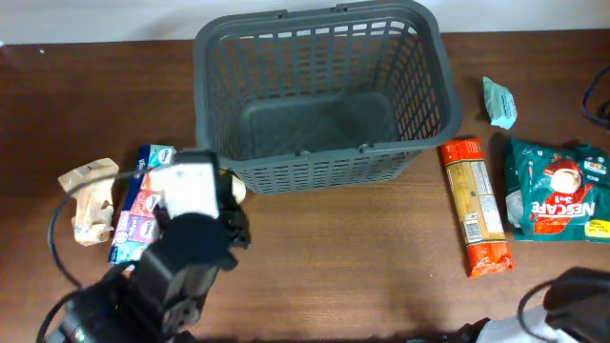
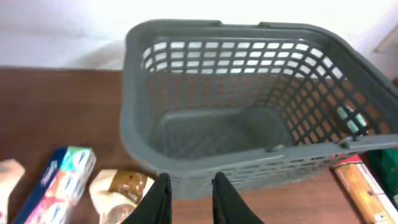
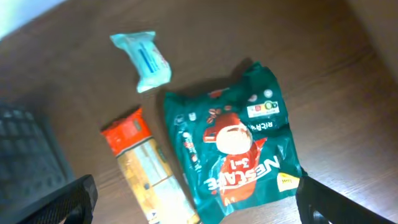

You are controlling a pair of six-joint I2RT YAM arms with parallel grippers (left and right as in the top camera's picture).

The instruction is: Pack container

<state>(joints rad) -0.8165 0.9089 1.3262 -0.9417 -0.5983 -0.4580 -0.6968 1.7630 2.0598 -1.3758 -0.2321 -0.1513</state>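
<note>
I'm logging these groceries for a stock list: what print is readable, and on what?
"NESCAFE": on the green bag, in large white letters.
"3-1": on the same green bag, beside the brand name.
Too blurred to read: the print on the orange packet, the blue box and the small teal packet.

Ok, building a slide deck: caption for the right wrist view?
Green Nescafe bag, orange-ended packet and small teal pouch on the wooden table, beside the basket.

overhead, the left arm [image 1: 186, 257] hides much of the blue box [image 1: 129, 219] at 9 o'clock; the coffee bag [image 1: 558, 191] runs off at 3 o'clock. right wrist: basket [image 3: 25, 149] cut at 9 o'clock, pasta pack [image 3: 149, 168] at 6 o'clock.
</note>
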